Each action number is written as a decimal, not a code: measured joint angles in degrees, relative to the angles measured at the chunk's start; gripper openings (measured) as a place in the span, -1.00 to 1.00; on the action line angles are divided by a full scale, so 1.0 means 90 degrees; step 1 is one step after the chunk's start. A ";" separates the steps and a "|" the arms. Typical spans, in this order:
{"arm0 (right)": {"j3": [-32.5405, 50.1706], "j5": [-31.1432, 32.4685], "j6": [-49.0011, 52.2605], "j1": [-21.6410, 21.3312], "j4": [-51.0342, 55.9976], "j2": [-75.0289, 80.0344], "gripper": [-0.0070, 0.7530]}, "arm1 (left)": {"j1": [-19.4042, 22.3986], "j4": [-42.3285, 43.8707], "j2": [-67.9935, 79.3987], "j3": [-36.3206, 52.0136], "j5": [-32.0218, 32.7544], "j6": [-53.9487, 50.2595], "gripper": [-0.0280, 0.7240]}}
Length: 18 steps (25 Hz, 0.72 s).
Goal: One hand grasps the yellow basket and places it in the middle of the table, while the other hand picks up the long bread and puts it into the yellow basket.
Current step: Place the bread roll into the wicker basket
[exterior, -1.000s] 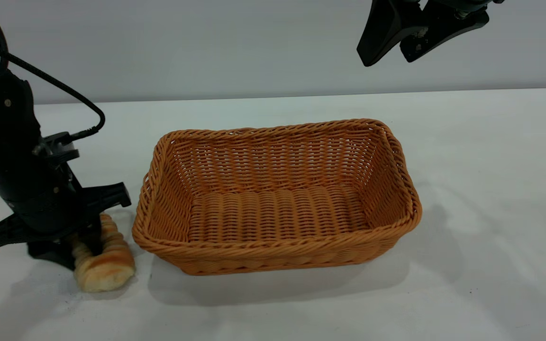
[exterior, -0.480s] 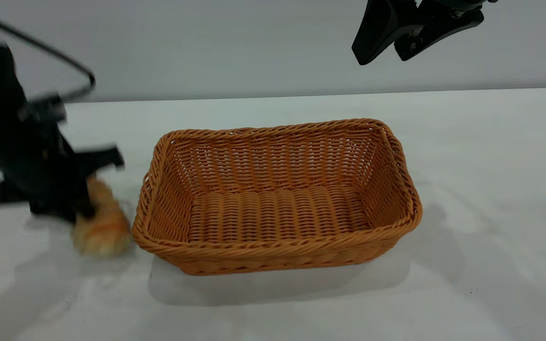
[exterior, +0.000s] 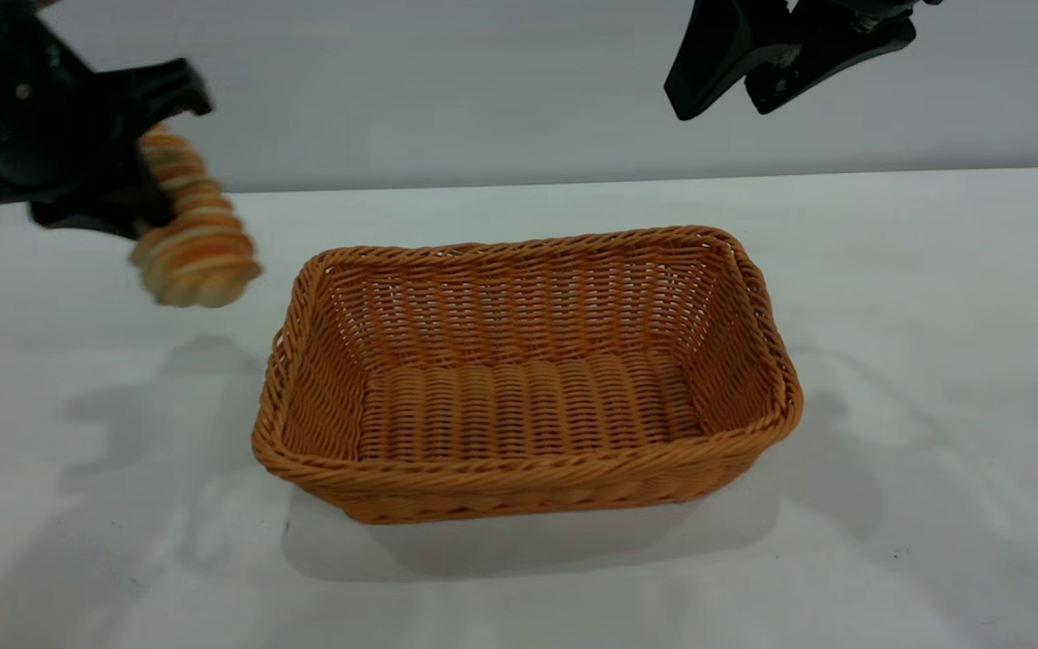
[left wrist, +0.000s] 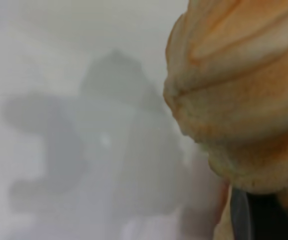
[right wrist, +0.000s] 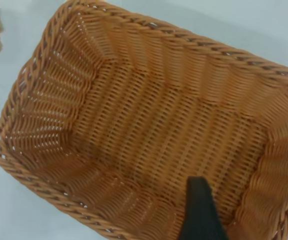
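The yellow basket (exterior: 519, 248) stands empty in the middle of the table (exterior: 933, 315); it fills the right wrist view (right wrist: 149, 125). My left gripper (exterior: 151, 176) is shut on the long bread (exterior: 196, 243) and holds it high above the table, left of the basket's far left corner. The striped loaf hangs out of the jaws toward the basket. It fills the left wrist view (left wrist: 239, 90), with the table far below. My right gripper (exterior: 758, 77) is open and empty, high above the basket's far right side. One of its fingers (right wrist: 200, 212) shows over the basket.
The white table spreads bare around the basket, with shadows of the arms on it. A grey wall (exterior: 483, 90) runs behind the table's far edge.
My left gripper has lifted the long bread off the table beside the basket's front left corner and carried it up and back. The right gripper has hardly moved. The basket has stayed put.
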 joint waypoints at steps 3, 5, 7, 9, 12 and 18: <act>0.0000 -0.0011 -0.0020 0.0000 0.0000 0.0000 0.50 | -0.0576 0.0000 0.0026 0.0005 -0.0300 0.0000 -0.68; 0.0000 -0.0013 -0.0042 0.0000 0.0011 0.0000 0.50 | -0.0939 0.0000 0.0080 0.0005 -0.0643 0.0000 -0.68; 0.0000 -0.0019 -0.0062 0.0000 0.0017 0.0000 0.50 | -0.1188 0.0000 0.0174 0.0005 -0.0923 0.0000 -0.68; 0.0000 -0.0019 -0.0070 0.0000 0.0017 0.0000 0.50 | -0.1369 0.0000 0.0354 0.0005 -0.1160 0.0000 -0.68; 0.0000 -0.0019 -0.0070 0.0000 0.0017 0.0000 0.50 | -0.1537 0.0000 0.0707 0.0005 -0.1390 0.0000 -0.68; 0.0000 -0.0019 -0.0076 0.0000 0.0022 0.0000 0.50 | -0.1709 0.0124 0.1434 0.0005 -0.2283 -0.0025 -0.68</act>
